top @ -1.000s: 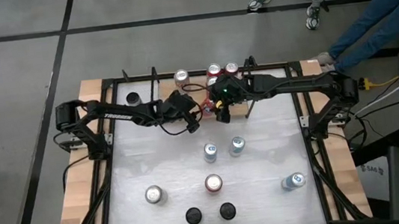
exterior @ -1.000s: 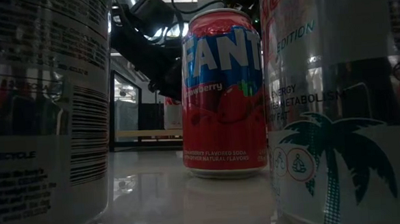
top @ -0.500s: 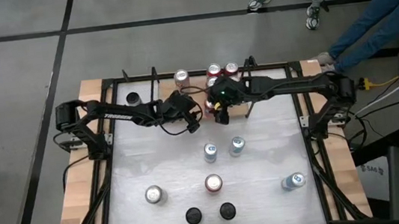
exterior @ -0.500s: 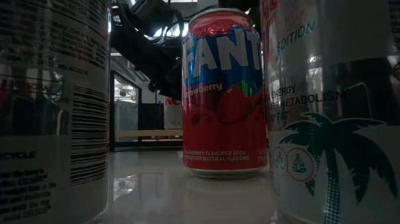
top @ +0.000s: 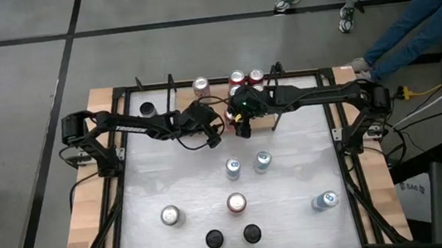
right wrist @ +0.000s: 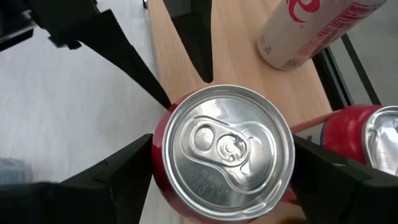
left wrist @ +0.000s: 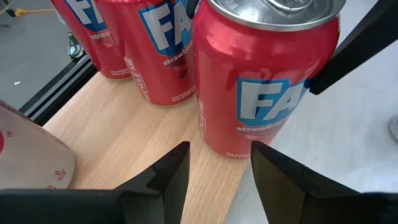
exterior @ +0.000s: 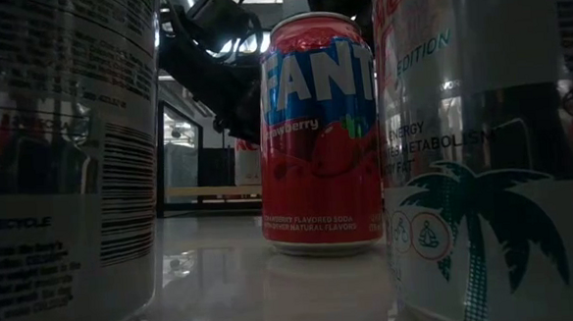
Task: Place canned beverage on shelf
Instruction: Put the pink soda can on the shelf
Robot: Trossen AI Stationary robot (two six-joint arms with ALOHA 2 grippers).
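Note:
The shelf (left wrist: 118, 143) is a light-wood board at the table's far middle. Several red cans (left wrist: 155, 50) and a white can (right wrist: 311, 31) stand on it. My right gripper (right wrist: 224, 162) is shut on another red can (left wrist: 261, 81) at the board's near edge, under the arms in the high view (top: 233, 116). My left gripper (left wrist: 221, 148) comes from the left and points slanting down at that can's foot. Its fingers stand a narrow gap apart with nothing between them. My right gripper pinches the red can's side wall (right wrist: 158, 155) between its two fingers, one on each opposite side. The fingers slant down from the table's right. The can is upright, its foot (left wrist: 230, 152) at the board's near edge; whether it stands there I cannot tell. Whether my left gripper's fingertips (left wrist: 180, 155) touch the can's foot I cannot tell.
Several more cans stand on the white tabletop nearer the front: two silver-blue ones (top: 247, 165), a silver one (top: 171, 216), a red one (top: 237, 203), one at the right (top: 325, 201), two black ones (top: 233, 237). Another black one (top: 147, 109) stands far left. Thin black rods (top: 170, 84) rise at the shelf's ends.

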